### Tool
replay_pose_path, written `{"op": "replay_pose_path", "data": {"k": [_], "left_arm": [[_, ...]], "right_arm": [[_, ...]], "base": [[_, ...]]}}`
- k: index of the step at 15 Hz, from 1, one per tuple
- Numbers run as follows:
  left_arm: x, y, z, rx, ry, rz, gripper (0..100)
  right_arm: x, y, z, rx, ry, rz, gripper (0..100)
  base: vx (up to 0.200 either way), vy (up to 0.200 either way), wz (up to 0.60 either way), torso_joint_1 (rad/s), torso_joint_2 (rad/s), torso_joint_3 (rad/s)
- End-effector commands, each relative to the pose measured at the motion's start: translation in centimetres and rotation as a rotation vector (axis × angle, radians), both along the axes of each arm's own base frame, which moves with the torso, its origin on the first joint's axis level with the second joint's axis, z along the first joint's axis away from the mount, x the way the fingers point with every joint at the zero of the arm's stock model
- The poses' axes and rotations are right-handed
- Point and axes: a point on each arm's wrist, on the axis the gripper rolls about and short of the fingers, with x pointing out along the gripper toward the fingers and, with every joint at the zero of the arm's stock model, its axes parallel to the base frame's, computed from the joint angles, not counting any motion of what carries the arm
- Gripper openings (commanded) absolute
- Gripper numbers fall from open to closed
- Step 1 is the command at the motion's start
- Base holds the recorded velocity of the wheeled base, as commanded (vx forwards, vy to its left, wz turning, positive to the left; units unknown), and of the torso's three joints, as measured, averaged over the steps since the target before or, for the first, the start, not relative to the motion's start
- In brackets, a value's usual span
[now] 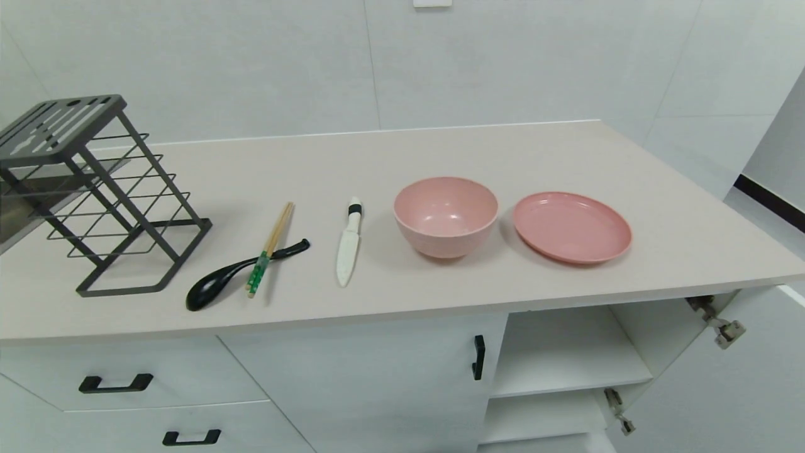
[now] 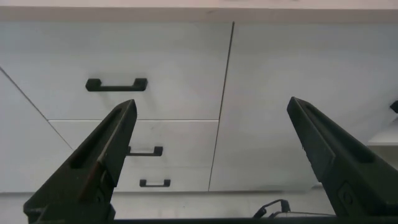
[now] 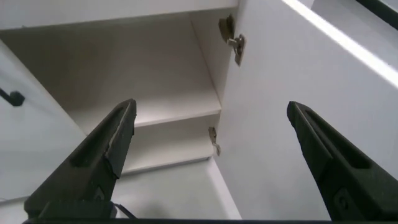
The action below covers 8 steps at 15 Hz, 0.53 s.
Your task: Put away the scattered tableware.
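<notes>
A: Right, what is being seen on the countertop (image 1: 440,151)?

B: Five tableware items are being shown in a row near the front edge. The pink bowl (image 1: 446,217) is sitting upright at centre. The pink plate (image 1: 571,226) is lying just beside it on the robot's right, with a narrow gap between them. The white knife (image 1: 348,245) is lying left of the bowl, tip toward the front edge. The chopsticks (image 1: 269,248) are being carried across the handle of the black spoon (image 1: 226,277), touching it. The wire rack (image 1: 63,123) is standing at the far left, well apart from the bowl.

A: Okay. Grippers?

B: The left gripper (image 2: 211,104) is being held with its fingers spread wide, gripping nothing. White drawer fronts with black handles (image 2: 116,84) are being faced by it. The right gripper (image 3: 210,106) is being held spread the same way, gripping nothing, and is being pointed into the open cabinet at a shelf (image 3: 149,112) and a door hinge (image 3: 231,34).

A: Cabinet position?

B: It is being shown under the counter, below the plate. Its door (image 1: 723,390) is standing open to the right.
</notes>
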Motion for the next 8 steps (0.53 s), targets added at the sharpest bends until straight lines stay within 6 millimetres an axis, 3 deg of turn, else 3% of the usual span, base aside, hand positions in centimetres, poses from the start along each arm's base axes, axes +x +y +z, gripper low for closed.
{"op": "replay_pose_path", "data": {"k": [1,8], "left_arm": [[0.01,0.0,0.01,-0.001,0.0,0.0,100],[0.01,0.0,0.01,-0.001,0.0,0.002,100]], "right_arm": [[0.01,0.0,0.01,-0.001,0.001,-0.001,100],[0.01,0.0,0.01,0.0,0.0,-0.001,100]], "base": [[0.0,0.0,0.0,0.393,-0.48,-0.242],[0.0,0.0,0.0,0.29,-0.51,-0.245]]}}
